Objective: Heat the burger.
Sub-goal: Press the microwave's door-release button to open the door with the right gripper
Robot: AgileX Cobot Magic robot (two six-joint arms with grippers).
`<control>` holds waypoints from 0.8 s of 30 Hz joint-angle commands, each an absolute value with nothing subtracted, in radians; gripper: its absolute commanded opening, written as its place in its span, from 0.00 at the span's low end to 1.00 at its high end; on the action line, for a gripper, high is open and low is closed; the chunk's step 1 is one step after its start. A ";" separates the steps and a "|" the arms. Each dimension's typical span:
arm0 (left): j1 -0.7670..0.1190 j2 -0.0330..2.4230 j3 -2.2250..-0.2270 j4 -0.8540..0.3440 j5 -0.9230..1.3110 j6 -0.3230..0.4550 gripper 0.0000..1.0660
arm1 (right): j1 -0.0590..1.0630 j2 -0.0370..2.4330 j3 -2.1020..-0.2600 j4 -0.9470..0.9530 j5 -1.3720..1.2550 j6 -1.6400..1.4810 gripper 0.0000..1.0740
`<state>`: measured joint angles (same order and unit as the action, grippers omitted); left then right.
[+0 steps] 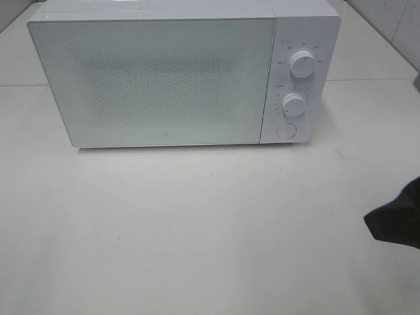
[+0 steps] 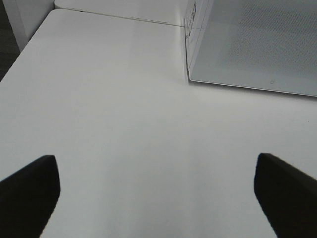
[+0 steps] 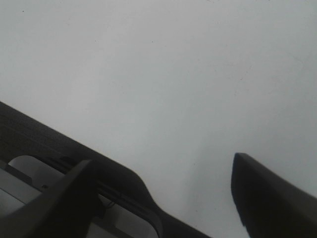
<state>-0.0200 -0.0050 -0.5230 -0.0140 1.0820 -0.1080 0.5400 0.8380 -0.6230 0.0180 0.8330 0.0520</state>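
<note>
While the boxy white microwave oven [image 1: 164,79] stood on the pale white tabletop [image 1: 197,230] with its frosted door shut, its inside was hidden, so where the burger lay could not be told. The left gripper [image 2: 154,163] hung spread wide over the tabletop, grasping nothing; the right gripper [image 3: 163,168] likewise gaped empty. Markings round the two white dials [image 1: 302,62] were too small to read.

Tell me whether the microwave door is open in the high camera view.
No: the microwave door sits flush with the control panel, with no gap along its edge.
</note>
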 commanded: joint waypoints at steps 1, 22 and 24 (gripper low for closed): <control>-0.016 -0.023 -0.520 -0.011 1.068 -0.109 0.94 | 0.536 0.744 -0.629 0.010 0.910 0.053 0.68; -0.016 -0.023 -0.520 -0.011 1.068 -0.109 0.94 | 0.178 0.116 -0.544 -0.008 0.984 0.097 0.68; -0.016 -0.023 -0.520 -0.011 1.068 -0.109 0.94 | 0.142 0.062 -0.544 -0.008 0.984 0.098 0.68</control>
<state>-0.0200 -0.0050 -0.5230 -0.0140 1.0820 -0.1080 0.1710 0.1040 -0.5460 -0.0050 0.9940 0.0870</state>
